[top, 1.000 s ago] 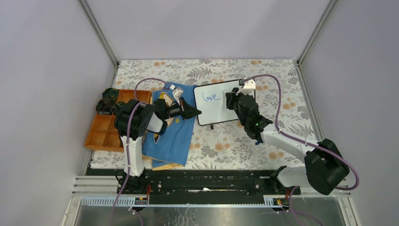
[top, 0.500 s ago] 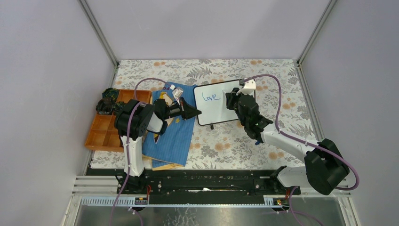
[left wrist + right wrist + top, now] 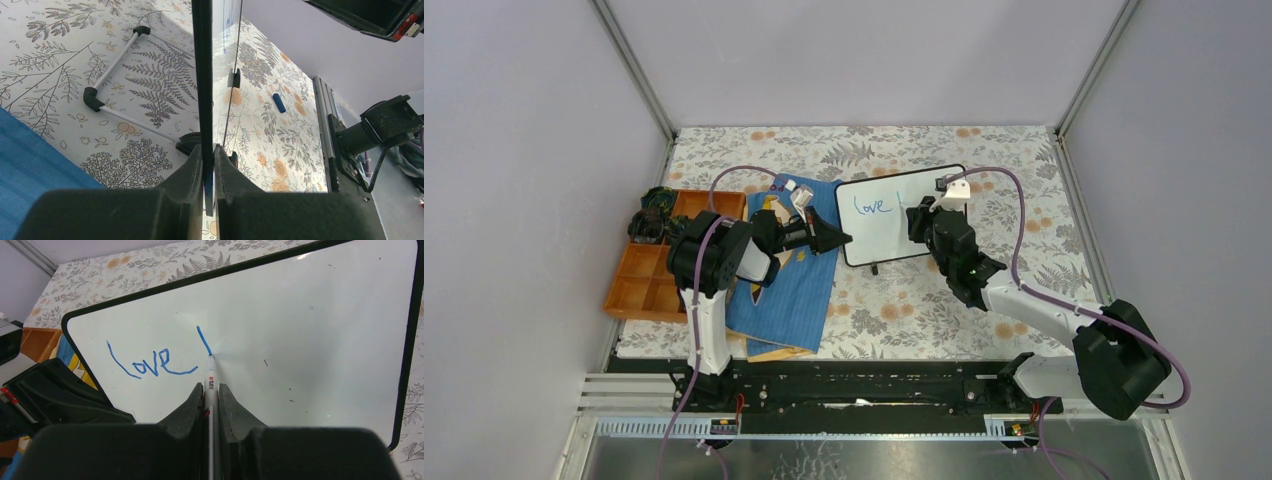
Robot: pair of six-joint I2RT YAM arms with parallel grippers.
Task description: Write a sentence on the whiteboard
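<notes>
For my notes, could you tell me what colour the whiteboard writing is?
The writing is blue, clearest in the right wrist view.

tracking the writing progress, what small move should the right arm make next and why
Probably curve the thin white marker up and right from the foot of the short blue downstroke, building the next letter. The right arm's jaws pinch it, tip on the small black-framed whiteboard, just right of blue cursive "love".
</notes>
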